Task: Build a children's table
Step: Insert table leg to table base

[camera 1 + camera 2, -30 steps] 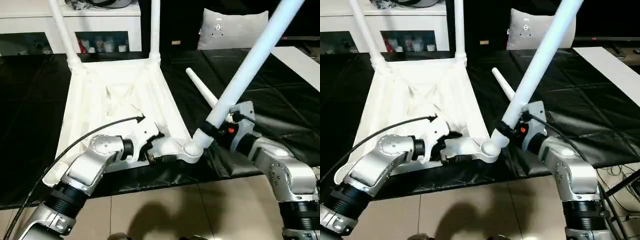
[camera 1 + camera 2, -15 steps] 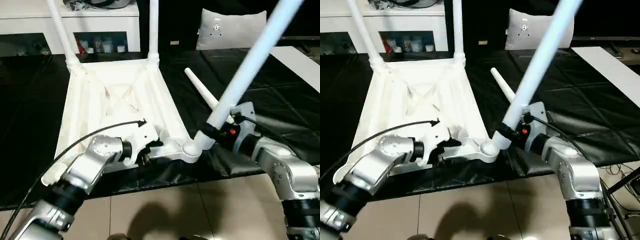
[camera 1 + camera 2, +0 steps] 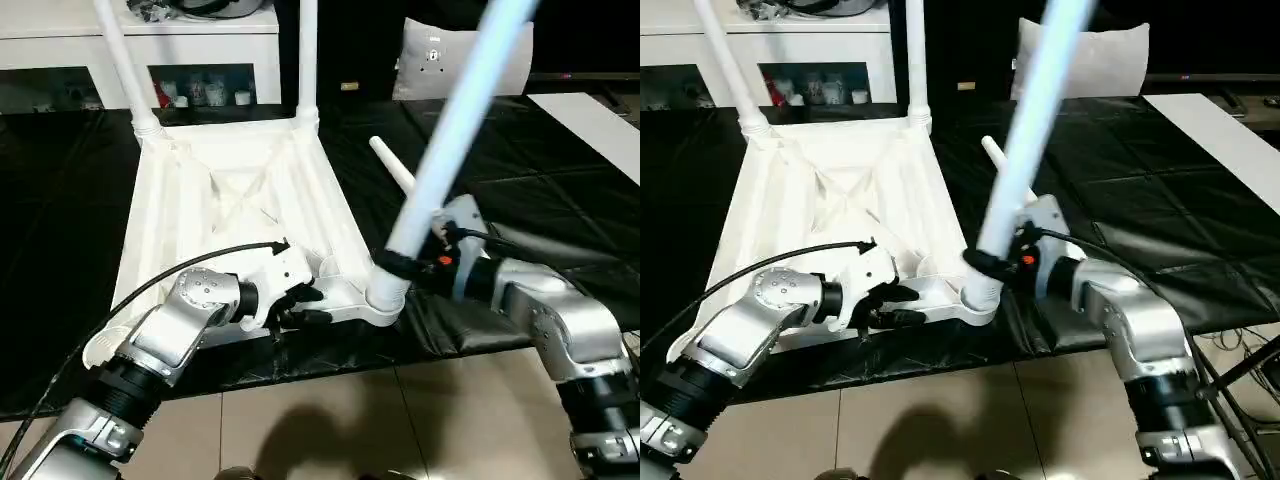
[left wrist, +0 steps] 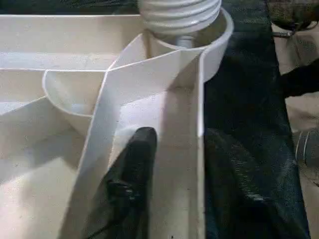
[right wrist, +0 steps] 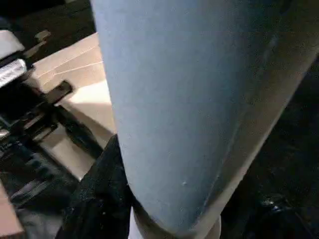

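1. Leftmost, the left gripper [image 3: 305,305] is pinching the near rim of the white ribbed plastic rectangular tabletop [image 3: 240,190], which is lying upside down on the black-covered work table [image 3: 60,200].
2. At three o'clock of it, the right gripper [image 3: 405,268] is clasping a long white tapered tube leg [image 3: 455,130] standing in the near-right corner socket [image 3: 383,297].

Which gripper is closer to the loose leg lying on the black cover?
Right. The right gripper, clamped on the slanted leg at the corner socket, sits just in front of the loose leg. The left gripper grips the tabletop rim, farther away.
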Motion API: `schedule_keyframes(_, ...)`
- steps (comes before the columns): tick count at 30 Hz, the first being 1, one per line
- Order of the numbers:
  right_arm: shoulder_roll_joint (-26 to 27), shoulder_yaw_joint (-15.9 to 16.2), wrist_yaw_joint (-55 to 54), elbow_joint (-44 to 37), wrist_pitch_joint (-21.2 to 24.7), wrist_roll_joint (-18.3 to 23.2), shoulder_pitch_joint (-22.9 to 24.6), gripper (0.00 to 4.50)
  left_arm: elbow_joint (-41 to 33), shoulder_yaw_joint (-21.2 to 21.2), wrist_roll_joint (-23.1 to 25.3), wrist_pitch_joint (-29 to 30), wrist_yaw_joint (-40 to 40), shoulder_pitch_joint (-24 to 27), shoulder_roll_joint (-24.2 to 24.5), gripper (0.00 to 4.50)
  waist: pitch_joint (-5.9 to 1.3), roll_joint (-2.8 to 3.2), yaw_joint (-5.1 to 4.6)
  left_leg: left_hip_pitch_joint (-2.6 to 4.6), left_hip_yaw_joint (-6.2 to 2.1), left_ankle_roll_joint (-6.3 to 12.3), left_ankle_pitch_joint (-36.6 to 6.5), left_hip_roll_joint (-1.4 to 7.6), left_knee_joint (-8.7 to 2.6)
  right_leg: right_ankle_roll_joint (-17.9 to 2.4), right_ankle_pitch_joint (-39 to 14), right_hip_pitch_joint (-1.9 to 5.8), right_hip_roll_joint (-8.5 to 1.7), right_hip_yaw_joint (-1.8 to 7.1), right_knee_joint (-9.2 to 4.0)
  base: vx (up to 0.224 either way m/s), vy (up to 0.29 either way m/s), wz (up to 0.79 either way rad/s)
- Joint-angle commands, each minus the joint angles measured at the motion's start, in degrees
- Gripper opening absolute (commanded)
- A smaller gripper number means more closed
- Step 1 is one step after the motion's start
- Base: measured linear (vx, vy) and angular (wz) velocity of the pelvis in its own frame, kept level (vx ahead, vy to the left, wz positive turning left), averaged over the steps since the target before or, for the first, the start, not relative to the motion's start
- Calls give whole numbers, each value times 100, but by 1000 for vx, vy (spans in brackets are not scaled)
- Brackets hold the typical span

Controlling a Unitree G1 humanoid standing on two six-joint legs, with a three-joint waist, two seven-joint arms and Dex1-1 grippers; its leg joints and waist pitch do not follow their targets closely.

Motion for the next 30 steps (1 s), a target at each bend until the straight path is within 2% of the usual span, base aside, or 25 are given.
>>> schedule_keyframes(1, -69, 49, 103, 124, -59, -90, -122, 188, -113, -50, 61, -26, -42, -15, 82, 137, -400, -24, 14, -9, 7, 136, -1022, 75, -391, -570, -2222, 355, -340, 272, -504, 0, 0, 0)
schedule_keyframes(6, -112, 199, 419, 338, -301, -153, -257, 188, -135, -130, 132, -16, -156, -27, 146, 101, -399, -27, 9, -11, 6, 140, -1039, 74, -391, -569, -2222, 355, -340, 273, -501, 0, 0, 0)
schedule_keyframes(7, -117, 216, 447, 373, -311, -153, -276, 188, -133, -143, 156, -30, -200, -28, 149, 92, -395, -10, 9, -11, 5, 135, -1031, 78, -393, -580, -2197, 352, -336, 271, -503, 0, 0, 0)
schedule_keyframes(16, -100, 326, 582, 687, -431, -266, -414, 188, -67, -207, 157, -120, -354, -77, 139, 18, -400, -12, 7, 0, 7, 125, -1063, 80, -390, -681, -2120, 358, -338, 275, -489, 0, 0, 0)
schedule_keyframes(25, -196, 443, 820, 881, -396, -385, -491, 188, 154, -145, 95, -361, -517, -121, 19, 2, -408, -19, 17, -1, 10, 158, -986, 78, -385, -721, -1981, 371, -336, 282, -471, 0, 0, 0)
schedule_keyframes(30, -294, 410, 1021, 872, -325, -292, -517, 188, 426, -163, 236, -555, -431, -192, -14, 0, -384, -31, 7, 14, 15, 162, -1122, 66, -389, -602, -2365, 357, -336, 270, -528, 0, 0, 0)
